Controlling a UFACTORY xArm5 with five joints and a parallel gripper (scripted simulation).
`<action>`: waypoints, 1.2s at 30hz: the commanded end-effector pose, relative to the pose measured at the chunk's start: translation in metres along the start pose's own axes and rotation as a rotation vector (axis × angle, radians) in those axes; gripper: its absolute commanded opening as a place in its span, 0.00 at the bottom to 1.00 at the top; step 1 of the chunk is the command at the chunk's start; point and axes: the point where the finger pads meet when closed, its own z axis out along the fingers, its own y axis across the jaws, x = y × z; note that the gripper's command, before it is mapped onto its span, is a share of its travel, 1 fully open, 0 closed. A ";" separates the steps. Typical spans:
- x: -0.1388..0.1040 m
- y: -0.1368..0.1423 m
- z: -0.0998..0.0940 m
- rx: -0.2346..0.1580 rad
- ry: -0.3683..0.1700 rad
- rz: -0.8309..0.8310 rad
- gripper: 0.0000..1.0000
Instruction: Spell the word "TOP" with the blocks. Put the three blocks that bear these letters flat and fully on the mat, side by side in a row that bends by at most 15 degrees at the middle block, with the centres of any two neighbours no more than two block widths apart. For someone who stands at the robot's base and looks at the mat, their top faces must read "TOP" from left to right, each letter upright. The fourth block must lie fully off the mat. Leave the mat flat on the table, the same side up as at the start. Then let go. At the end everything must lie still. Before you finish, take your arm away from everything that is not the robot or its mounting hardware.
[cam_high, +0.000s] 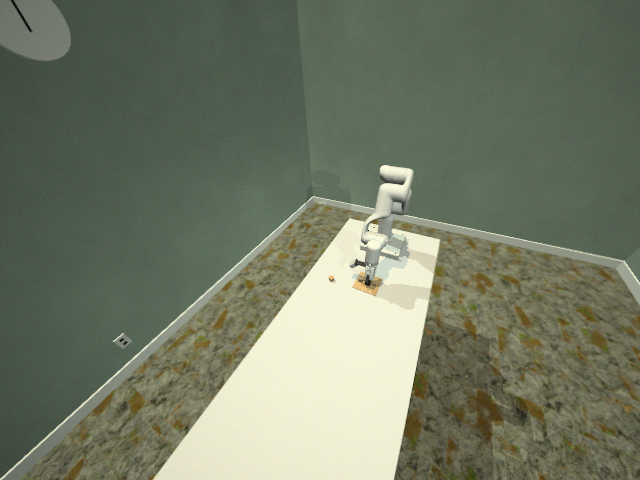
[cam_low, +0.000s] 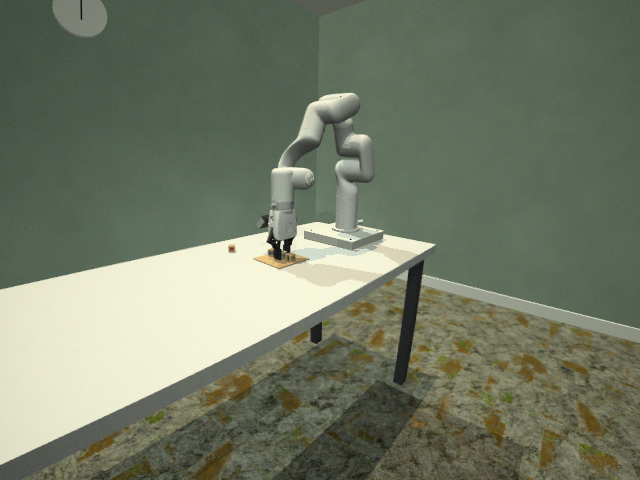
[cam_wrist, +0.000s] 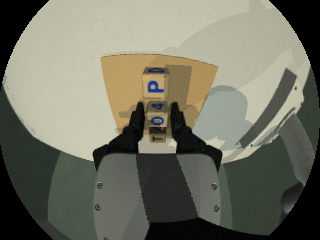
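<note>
- Looking at the tan mat (cam_high: 366, 290) (cam_low: 279, 264) (cam_wrist: 112, 90), it's flat on the white table (cam_high: 310, 372) (cam_low: 155, 310) (cam_wrist: 65, 75), three letter blocks on it.
- The P block (cam_low: 270, 252) (cam_wrist: 155, 87) is on the left in the outside view, the T block (cam_high: 377, 283) (cam_low: 292, 256) (cam_wrist: 157, 135) on the right.
- The O block (cam_low: 283, 254) (cam_wrist: 156, 121) sits between them, so yep, T-O-P from the robot's side. Can't tell if neighbours actually touch.
- The gripper (cam_high: 368, 282) (cam_low: 282, 254) (cam_wrist: 157, 109) is down at the O, fingers partway open on either side, holding nothing.
- The spare block (cam_high: 331, 279) (cam_low: 231, 248) is fully off the mat, over to the left. Can't read its letter.
- The robot base (cam_high: 397, 256) (cam_low: 320, 239) is at the table's far end.
</note>
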 end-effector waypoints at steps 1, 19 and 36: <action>0.000 -0.001 -0.004 0.003 0.000 0.000 0.42; 0.001 -0.001 -0.076 0.004 0.000 0.000 0.42; 0.002 -0.001 -0.090 0.004 0.000 0.000 1.00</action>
